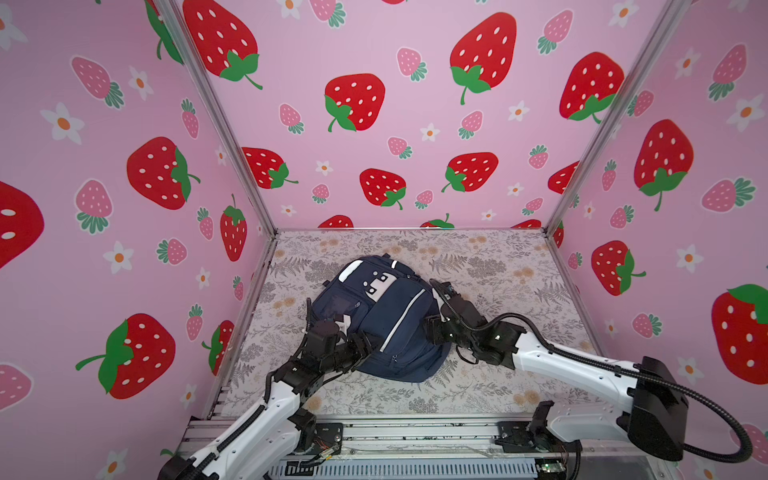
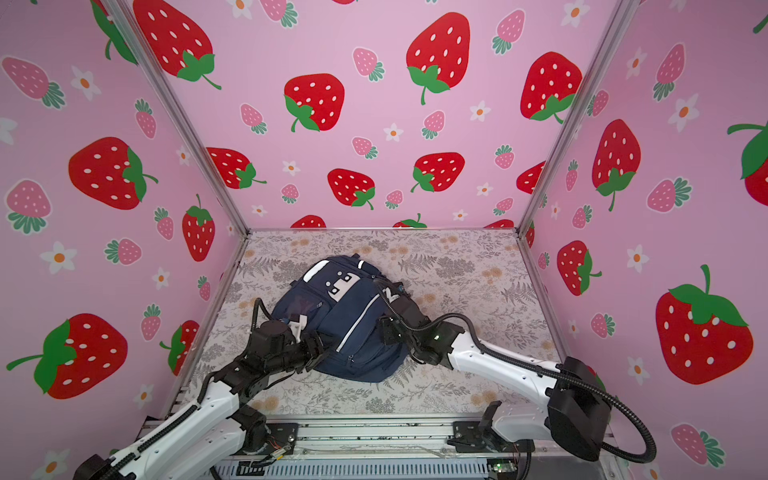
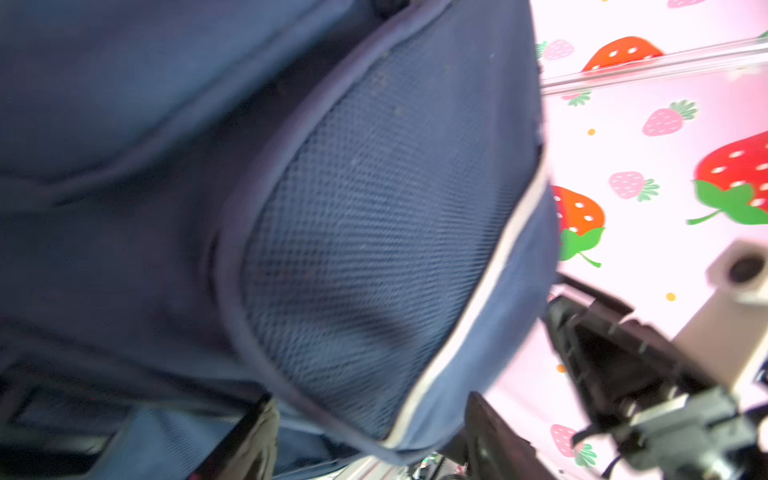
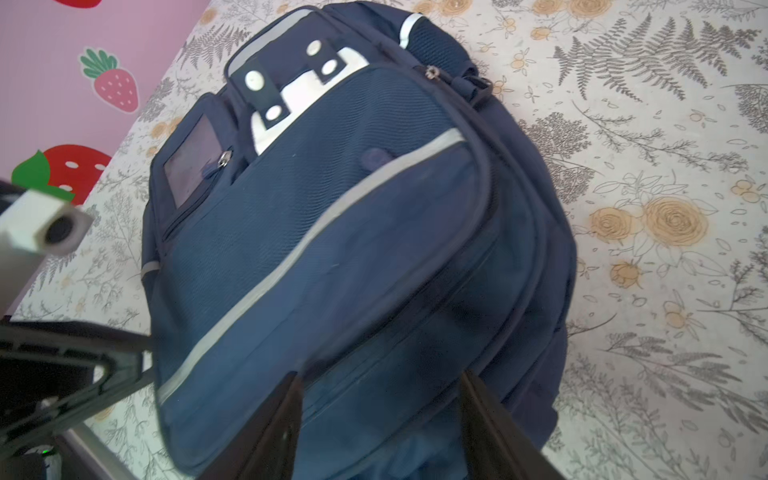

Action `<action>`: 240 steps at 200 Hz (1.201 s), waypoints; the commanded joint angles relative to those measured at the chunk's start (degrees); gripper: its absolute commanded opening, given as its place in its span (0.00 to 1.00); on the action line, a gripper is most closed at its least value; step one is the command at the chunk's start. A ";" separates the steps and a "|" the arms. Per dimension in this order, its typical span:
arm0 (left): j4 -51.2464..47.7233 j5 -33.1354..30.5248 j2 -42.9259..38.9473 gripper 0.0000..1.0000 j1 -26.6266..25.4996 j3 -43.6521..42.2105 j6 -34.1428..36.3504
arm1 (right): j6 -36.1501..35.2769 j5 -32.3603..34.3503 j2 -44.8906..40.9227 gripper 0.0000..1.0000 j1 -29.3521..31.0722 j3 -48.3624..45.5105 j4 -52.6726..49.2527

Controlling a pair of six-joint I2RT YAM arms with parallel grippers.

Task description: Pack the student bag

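The student bag (image 1: 399, 353) (image 2: 353, 365), navy with white stripes and a white patch (image 1: 380, 284), lies front-up and zipped in the middle of the table. My left gripper (image 1: 363, 345) (image 2: 320, 347) sits at the bag's near-left corner. In the left wrist view it (image 3: 374, 436) is open, with the bag's (image 3: 374, 208) piped mesh edge lying between the jaws. My right gripper (image 1: 428, 328) (image 2: 384, 328) is over the bag's right side. In the right wrist view it (image 4: 386, 415) stands open, jaws above the bag (image 4: 332, 228).
A floral cloth (image 1: 478, 266) covers the table. Pink strawberry-print walls (image 1: 415, 124) close in the left, back and right sides. A metal rail (image 1: 415, 432) runs along the front edge. Both arms lean over the cloth from the front corners.
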 commanded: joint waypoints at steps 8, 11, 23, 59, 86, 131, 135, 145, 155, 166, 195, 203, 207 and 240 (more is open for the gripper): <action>11.83 3.23 4.85 0.58 0.27 0.87 -4.55 | 7.91 10.66 0.81 0.65 8.45 -0.88 -4.45; 12.84 3.43 5.54 0.56 0.26 0.79 -4.70 | 8.40 11.15 1.20 0.65 9.26 -0.77 -4.54; 15.70 4.05 8.03 0.46 0.25 1.28 -5.16 | 9.81 11.80 3.17 0.65 12.12 -0.01 -4.63; 19.60 6.26 12.22 0.19 -0.01 5.42 -5.16 | 14.05 11.11 9.78 0.66 17.11 3.58 -4.46; 18.40 6.37 11.96 0.12 -0.27 7.51 -4.04 | 19.46 14.96 13.56 0.67 17.31 6.47 -9.95; 17.03 6.72 11.27 0.08 -0.27 7.25 -3.25 | 18.49 15.44 16.40 0.57 14.30 10.53 -14.34; 17.01 6.72 11.23 0.08 -0.27 7.19 -3.23 | 18.17 15.19 16.55 0.54 14.11 10.66 -14.37; 16.88 6.63 11.04 0.08 -0.24 7.19 -3.16 | 17.40 14.60 16.75 0.48 13.84 10.77 -14.01; 16.66 6.54 10.94 0.07 -0.23 7.27 -2.92 | 16.71 13.59 16.78 0.44 13.79 10.58 -13.19; 16.11 6.54 10.95 0.08 -0.26 7.58 -2.57 | 15.78 12.54 16.96 0.41 13.79 10.47 -12.45; 15.39 6.63 11.12 0.07 -0.27 8.07 -1.85 | 13.98 9.66 17.41 0.35 13.71 9.70 -10.11; 15.27 6.63 11.12 0.07 -0.27 8.08 -1.82 | 13.59 9.27 17.43 0.32 13.59 9.66 -9.81; 15.30 6.63 11.12 0.07 -0.21 8.15 -1.74 | 13.63 9.02 17.50 0.31 13.54 9.65 -9.81; 14.41 6.37 11.14 0.07 -0.14 8.24 -1.42 | 13.06 7.12 17.13 0.25 13.26 8.90 -8.85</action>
